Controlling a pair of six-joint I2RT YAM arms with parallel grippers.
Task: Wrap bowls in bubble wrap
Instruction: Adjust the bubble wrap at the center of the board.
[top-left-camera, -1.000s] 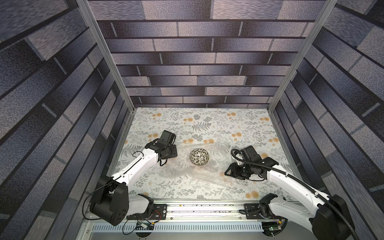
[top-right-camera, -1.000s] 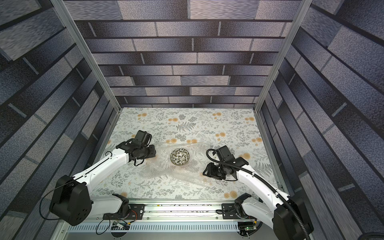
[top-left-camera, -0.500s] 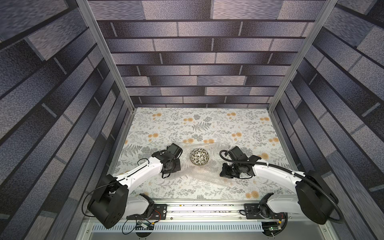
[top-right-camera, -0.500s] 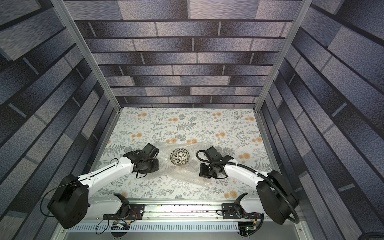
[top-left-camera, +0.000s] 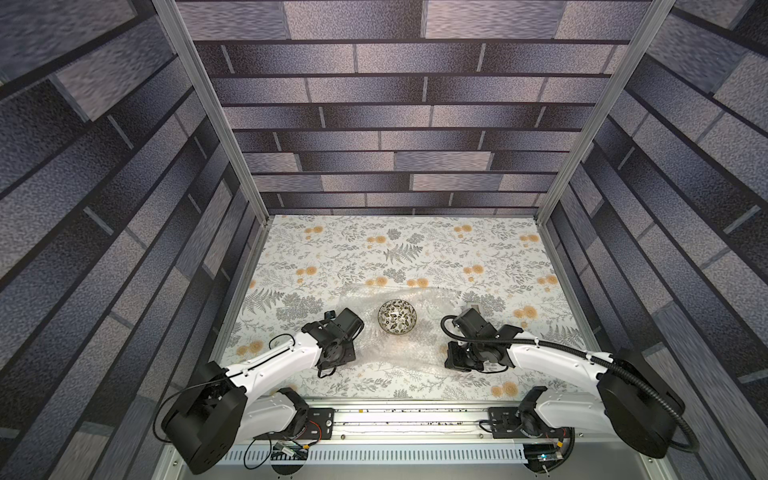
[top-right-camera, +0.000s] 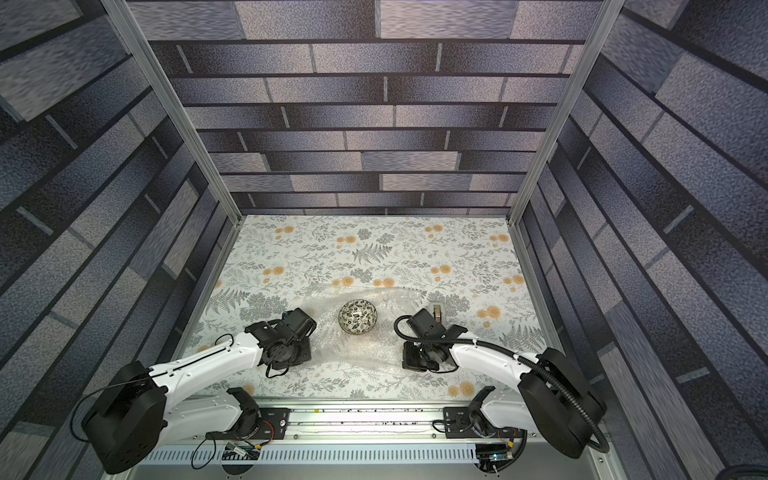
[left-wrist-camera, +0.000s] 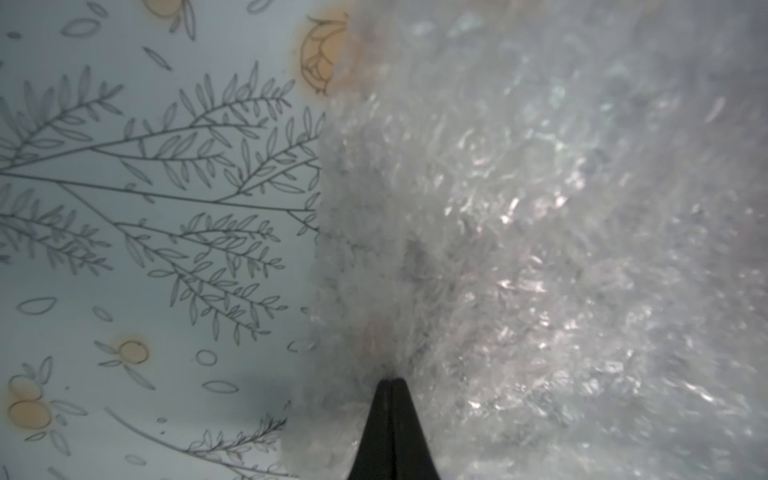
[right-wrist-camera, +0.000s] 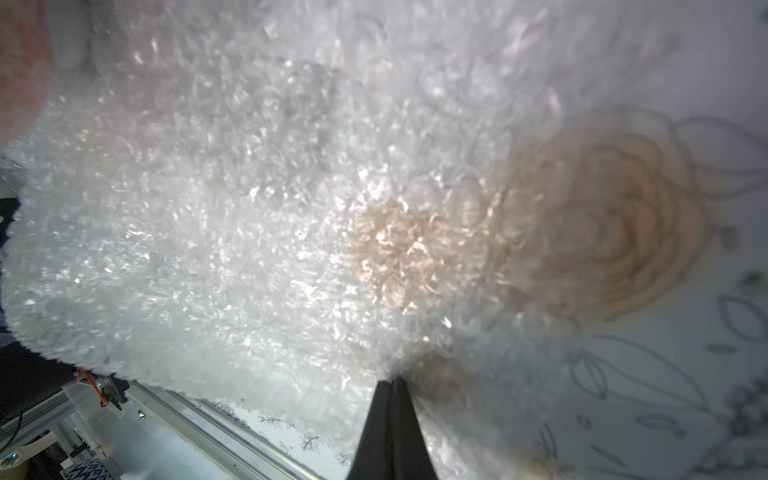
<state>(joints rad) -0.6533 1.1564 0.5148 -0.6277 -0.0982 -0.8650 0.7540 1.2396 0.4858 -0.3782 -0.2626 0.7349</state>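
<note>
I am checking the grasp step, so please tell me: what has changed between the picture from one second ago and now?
The left gripper and the right gripper drew back toward the robot's base, to the near edge of the bubble wrap. Both closed and now pinch that edge. The bowl stayed in place on the bubble wrap, uncovered.

Robot lab test cell, brick-print wall panels (top-left-camera: 395, 104), aluminium frame posts (top-left-camera: 212, 108), floral-print tabletop (top-left-camera: 415, 249), arm mounting rail (top-left-camera: 415, 417), exposed wiring (top-left-camera: 286, 451).
</note>
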